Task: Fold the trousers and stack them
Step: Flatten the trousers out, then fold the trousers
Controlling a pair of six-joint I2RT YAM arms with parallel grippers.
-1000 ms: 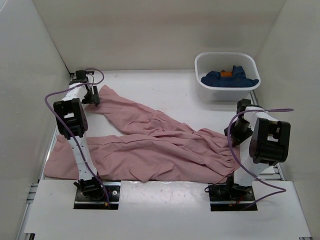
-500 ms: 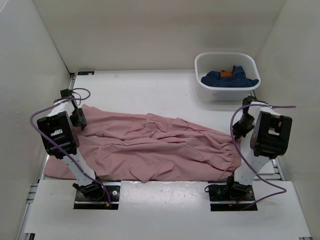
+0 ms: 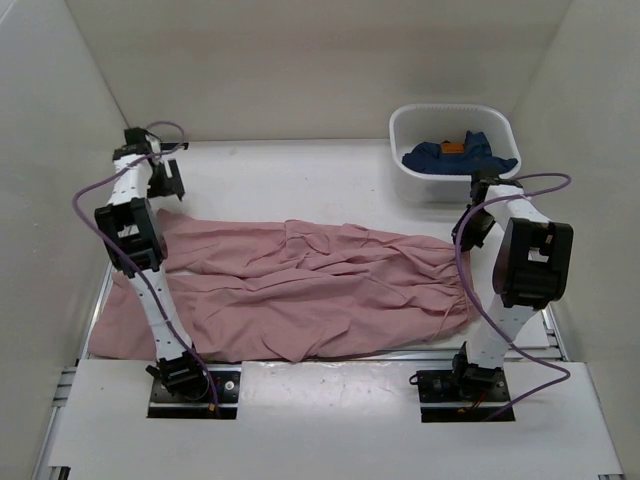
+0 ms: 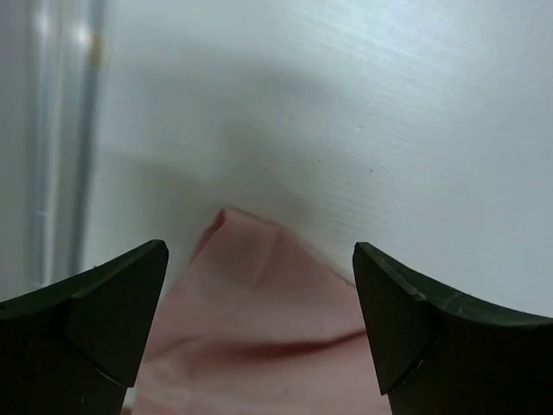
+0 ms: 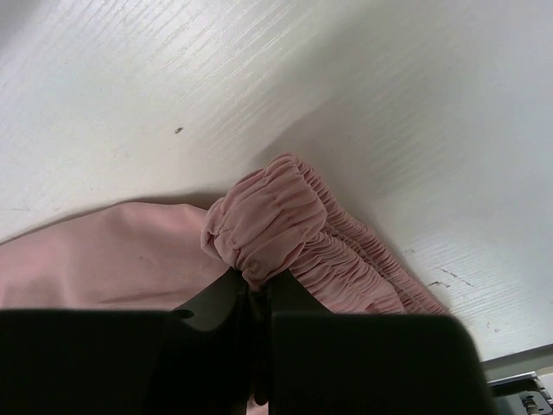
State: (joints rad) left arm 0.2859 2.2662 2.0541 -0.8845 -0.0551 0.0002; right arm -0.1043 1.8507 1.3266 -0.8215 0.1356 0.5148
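The trousers (image 3: 310, 290) lie stretched across the middle of the worktop (image 3: 300, 170). The gathered waistband is at the right and the leg ends are at the left. The two legs run roughly side by side, the far one partly overlapping the near one, so a first lengthwise fold looks more or less made. It is loose, though: the cloth is rumpled, and the near leg's end reaches further left than the far one's.

The right hand (image 5: 255, 298) is closed on the bunched elastic of the waistband (image 5: 276, 216) at the right edge of the cloth. The left hand (image 4: 259, 259) hangs with its fingers spread wide and holds nothing, above the far-left corner of the pink fabric (its wrist view shows only that corner and bare surface).

By my reckoning the task is at an early stage. The legs need squaring up, the crosswise folds have not begun, and no stack is visible. The white tub (image 3: 450, 108) at the far right holds only a dark blue garment.
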